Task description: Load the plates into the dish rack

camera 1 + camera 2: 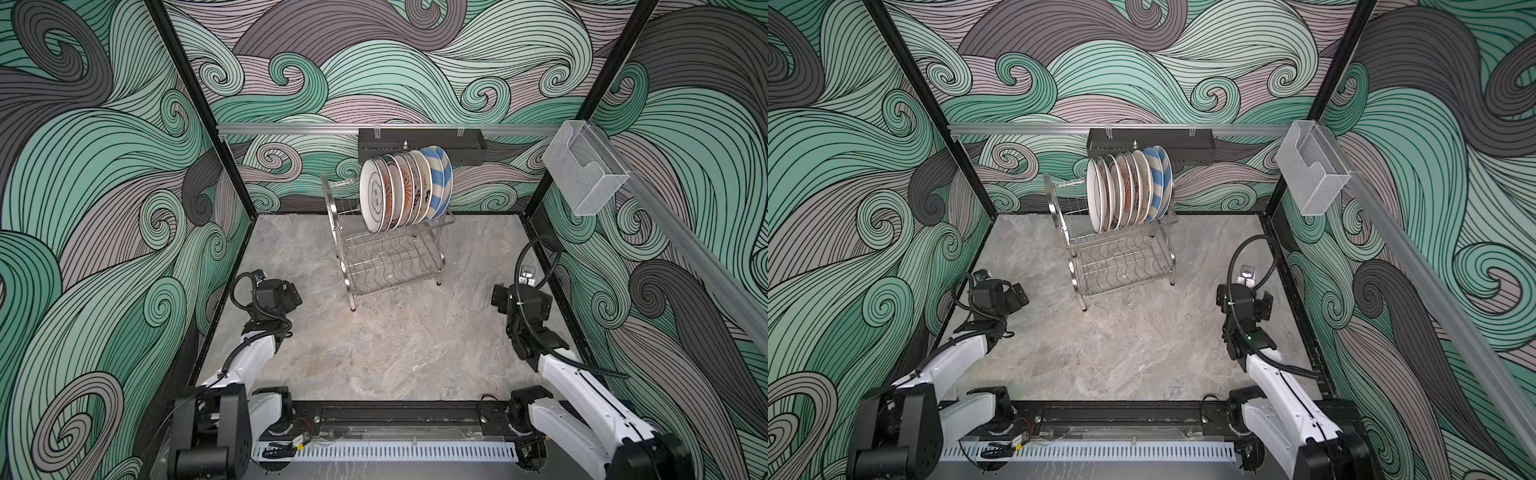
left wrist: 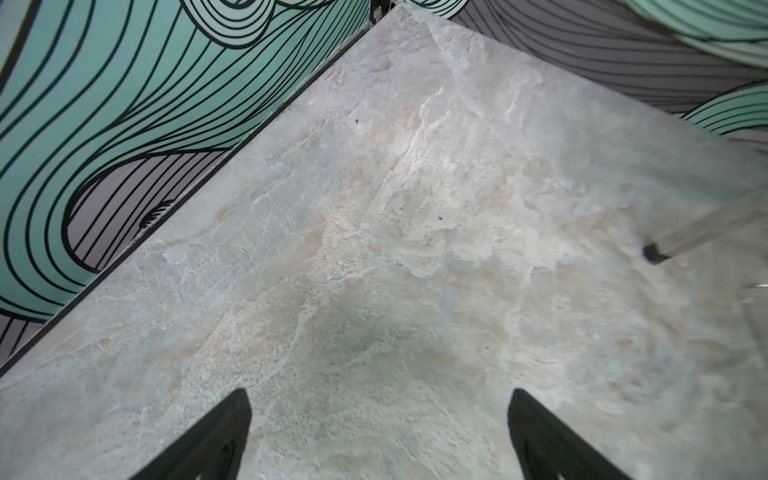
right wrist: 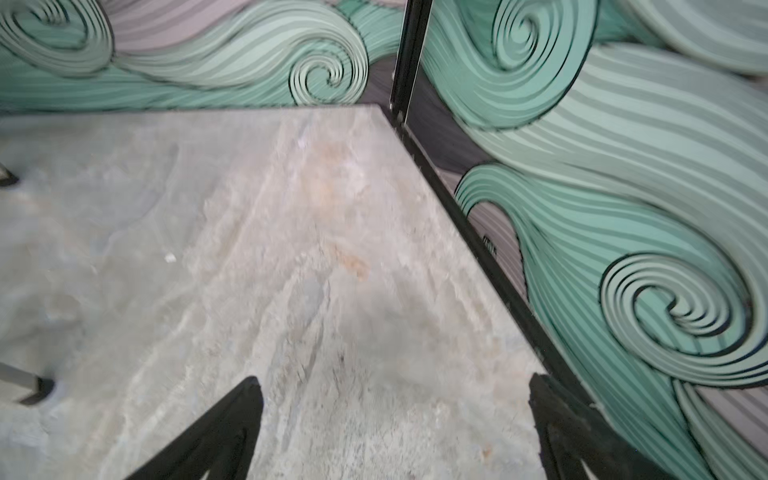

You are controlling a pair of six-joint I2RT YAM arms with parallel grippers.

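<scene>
The dish rack (image 1: 386, 266) is shiny metal wire. The plates (image 1: 376, 195) look smooth and glossy. The worktop (image 1: 374, 353) looks like dull grey stone. The box (image 1: 582, 174) is silvery-white wire mesh.

No readable text, label, brand or number in any view. Dark marks on front plate (image 1: 375, 195) in dish rack (image 1: 386, 266): too small to make out.

Left arm (image 1: 253, 357) folded, jaws apart, right arm (image 1: 573, 382) likewise
</scene>
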